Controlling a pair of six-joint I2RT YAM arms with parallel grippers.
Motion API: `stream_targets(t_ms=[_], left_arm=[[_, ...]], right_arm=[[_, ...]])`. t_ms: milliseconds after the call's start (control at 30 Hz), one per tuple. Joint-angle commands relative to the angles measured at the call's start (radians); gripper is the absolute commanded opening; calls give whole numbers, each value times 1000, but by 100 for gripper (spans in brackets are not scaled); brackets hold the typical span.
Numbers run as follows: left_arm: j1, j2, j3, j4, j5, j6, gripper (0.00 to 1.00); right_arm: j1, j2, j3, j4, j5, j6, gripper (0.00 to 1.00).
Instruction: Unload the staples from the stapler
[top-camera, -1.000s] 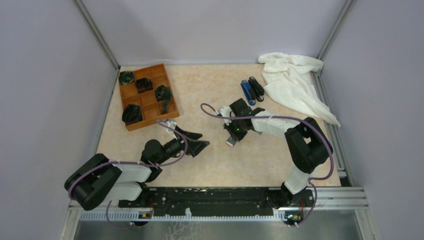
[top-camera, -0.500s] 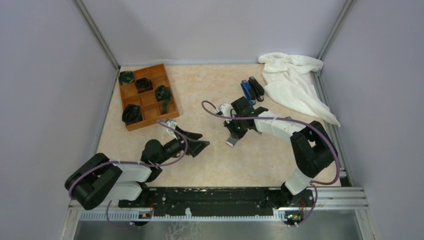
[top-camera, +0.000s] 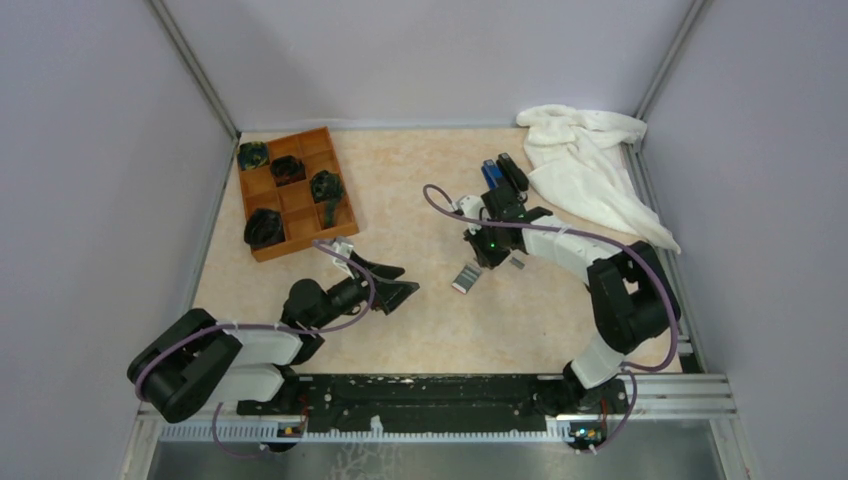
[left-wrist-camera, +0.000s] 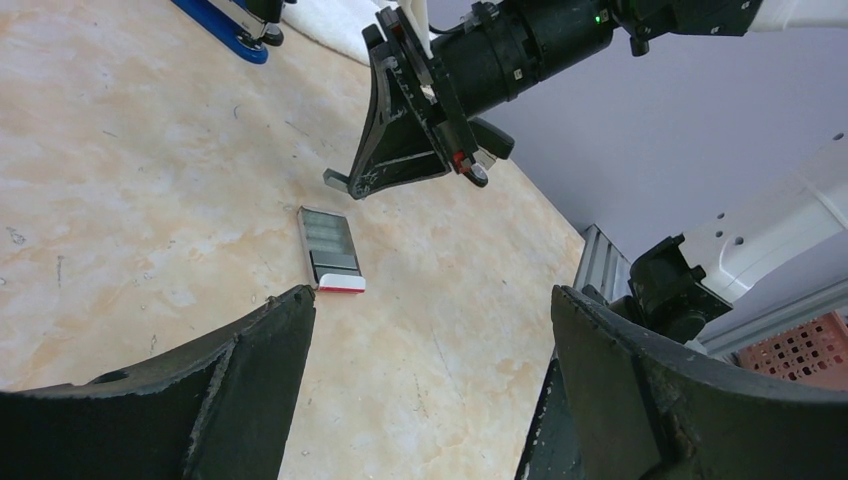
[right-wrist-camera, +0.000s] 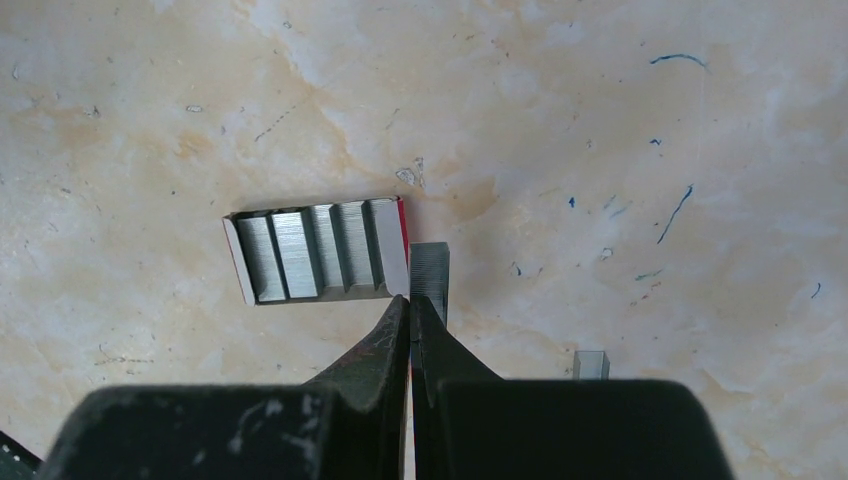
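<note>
Staples (right-wrist-camera: 430, 270) hung as a short grey strip above the table (top-camera: 400, 180), just beside the red end of an open staple box (right-wrist-camera: 318, 250), with the tips of the right gripper (right-wrist-camera: 411, 302) at the strip's edge. That gripper's fingers were pressed flat together. They pinched the strip's edge and held it off the table. The left gripper (top-camera: 405, 281) hung spread wide and empty, well to the left of the box. The stapler (top-camera: 513, 172) — the black one — lay at the back beside a blue stapler (top-camera: 489, 173), next to the towel (top-camera: 585, 170) and just past the right wrist.

The likeliest trouble was a nudge. The closed tips could shove the strip against the box or snap it into bits. Loose staples so near the boxed rows could easily get mixed with them. With the two staplers lying so close, a reach could land on the blue one. The right forearm, low over the table, might also sweep the shorter piece (right-wrist-camera: 592, 364) away.

Counted:
- two loose strips of staples
- one box
- one black and one blue stapler that I could make out
- one towel
- one wooden tray (top-camera: 304, 241) holding four dark objects (top-camera: 326, 186)
- two arms
</note>
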Motion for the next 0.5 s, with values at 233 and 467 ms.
stream_targets(t_ms=[233, 467], left_arm=[[-8, -30, -9, 19, 0, 6, 93], [-8, -31, -12, 22, 0, 4, 93]], right_arm=[[-1, 53, 8, 5, 29, -8, 0], [-1, 96, 11, -8, 24, -13, 0]])
